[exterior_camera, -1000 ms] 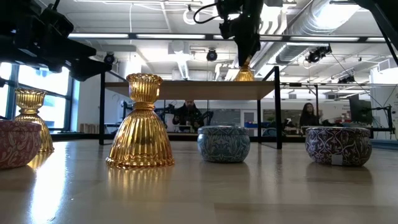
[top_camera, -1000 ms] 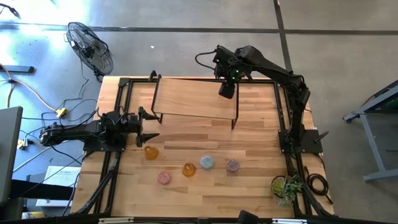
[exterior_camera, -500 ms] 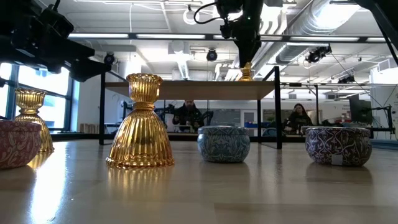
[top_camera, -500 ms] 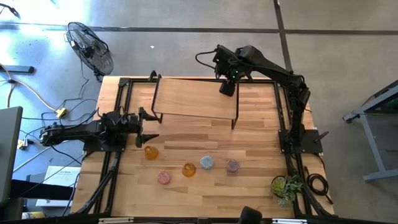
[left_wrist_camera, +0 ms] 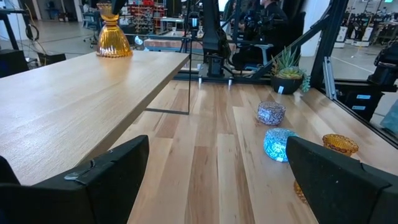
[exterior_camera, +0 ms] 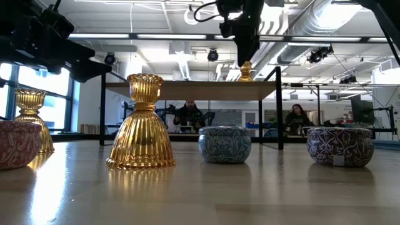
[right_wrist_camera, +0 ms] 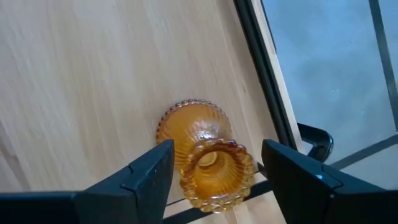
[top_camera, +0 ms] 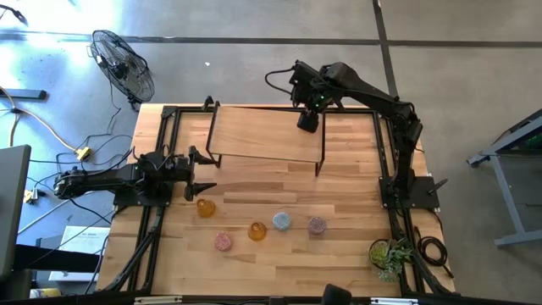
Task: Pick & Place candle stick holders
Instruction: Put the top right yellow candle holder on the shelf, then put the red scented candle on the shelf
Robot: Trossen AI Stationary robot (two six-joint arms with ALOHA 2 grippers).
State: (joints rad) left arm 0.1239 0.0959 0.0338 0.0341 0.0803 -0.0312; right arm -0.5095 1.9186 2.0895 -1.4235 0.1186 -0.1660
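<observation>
I've got one amber holder (right_wrist_camera: 205, 155) standing on the raised shelf (top_camera: 262, 135) with my right claw (right_wrist_camera: 211, 165) spread around it, apparently released, left claw (left_wrist_camera: 205, 180) idle and open, five holders left on the surface (top_camera: 339, 199)

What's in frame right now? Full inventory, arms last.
Amber holders: three; one on the raised shelf at its back right corner, two on the table.
Round holders: three on the table's front row; pink, light blue, mauve.
Potted plant: one, green, front right corner.
Fan: one, black, on the floor back left.
Left gripper: open, empty, beside the shelf.
Right gripper: open, fingers either side of the shelf holder.
</observation>
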